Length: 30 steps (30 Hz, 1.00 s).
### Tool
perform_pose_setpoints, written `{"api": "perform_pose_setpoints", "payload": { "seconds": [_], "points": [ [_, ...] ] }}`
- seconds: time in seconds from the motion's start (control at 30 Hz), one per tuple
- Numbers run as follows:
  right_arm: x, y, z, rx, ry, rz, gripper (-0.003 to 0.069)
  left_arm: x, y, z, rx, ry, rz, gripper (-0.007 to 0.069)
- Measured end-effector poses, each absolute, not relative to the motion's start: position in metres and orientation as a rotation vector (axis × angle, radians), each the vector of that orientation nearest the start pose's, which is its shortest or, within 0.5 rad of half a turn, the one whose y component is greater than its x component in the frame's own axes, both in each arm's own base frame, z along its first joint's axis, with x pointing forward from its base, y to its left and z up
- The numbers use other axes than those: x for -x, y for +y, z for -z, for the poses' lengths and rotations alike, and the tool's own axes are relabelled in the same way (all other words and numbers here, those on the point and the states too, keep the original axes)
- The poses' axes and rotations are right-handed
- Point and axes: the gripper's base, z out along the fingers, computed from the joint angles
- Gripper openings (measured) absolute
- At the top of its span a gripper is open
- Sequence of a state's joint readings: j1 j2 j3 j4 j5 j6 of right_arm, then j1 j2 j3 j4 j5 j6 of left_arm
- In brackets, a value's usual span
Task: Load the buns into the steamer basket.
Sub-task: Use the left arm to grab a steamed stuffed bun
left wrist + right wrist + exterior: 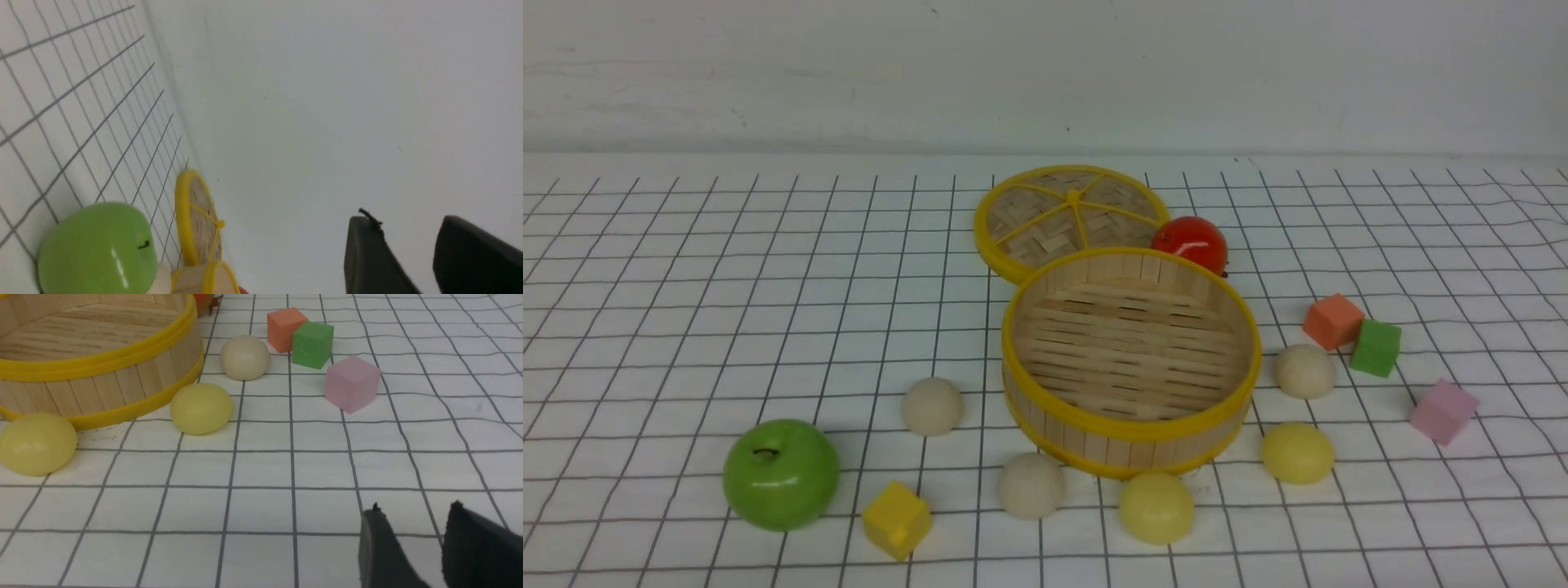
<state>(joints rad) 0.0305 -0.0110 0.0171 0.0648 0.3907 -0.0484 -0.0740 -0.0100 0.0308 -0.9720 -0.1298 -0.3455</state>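
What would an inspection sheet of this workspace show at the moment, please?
Surface: white cloth with a black grid, slightly wrinkled.
Job's things: steamer basket empty; three cream buns and two yellow buns on the cloth around it.
Clutter: lid and red fruit behind the basket; green apple, yellow cube, orange cube, green cube, pink cube.
Grippers: left gripper and right gripper open, holding nothing.
Cables: nothing seen.
Surroundings: plain white wall behind.
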Motion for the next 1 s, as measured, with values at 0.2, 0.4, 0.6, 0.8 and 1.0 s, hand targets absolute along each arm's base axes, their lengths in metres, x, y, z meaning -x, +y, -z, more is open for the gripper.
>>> {"api": "perform_pose_setpoints", "payload": {
  "seconds": [0.2, 0.4, 0.6, 0.8, 1.0],
  "points": [
    [-0.052, 0.004, -0.173, 0.035, 1.88, -0.052, 0.0239, -0.049, -0.011, -0.237, 0.67, 1.377, 0.988, 0.0087],
    [-0.052, 0.004, -0.173, 0.035, 1.88, -0.052, 0.0239, -0.053, -0.031, -0.305, 0.266, 1.717, 0.784, -0.0013],
    [-0.052, 0.004, -0.173, 0.035, 1.88, -0.052, 0.0239, -0.119, -0.037, -0.318, 0.114, 2.308, 0.564, -0.0013],
    [-0.052, 0.004, -0.173, 0.035, 1.88, -0.052, 0.0239, -0.204, -0.037, -0.294, 0.11, 2.6, 0.43, -0.0013],
    [-0.052, 0.004, -0.173, 0.035, 1.88, -0.052, 0.0239, -0.257, -0.071, -0.277, -0.071, 2.738, 0.407, -0.0013]
  ]
}}
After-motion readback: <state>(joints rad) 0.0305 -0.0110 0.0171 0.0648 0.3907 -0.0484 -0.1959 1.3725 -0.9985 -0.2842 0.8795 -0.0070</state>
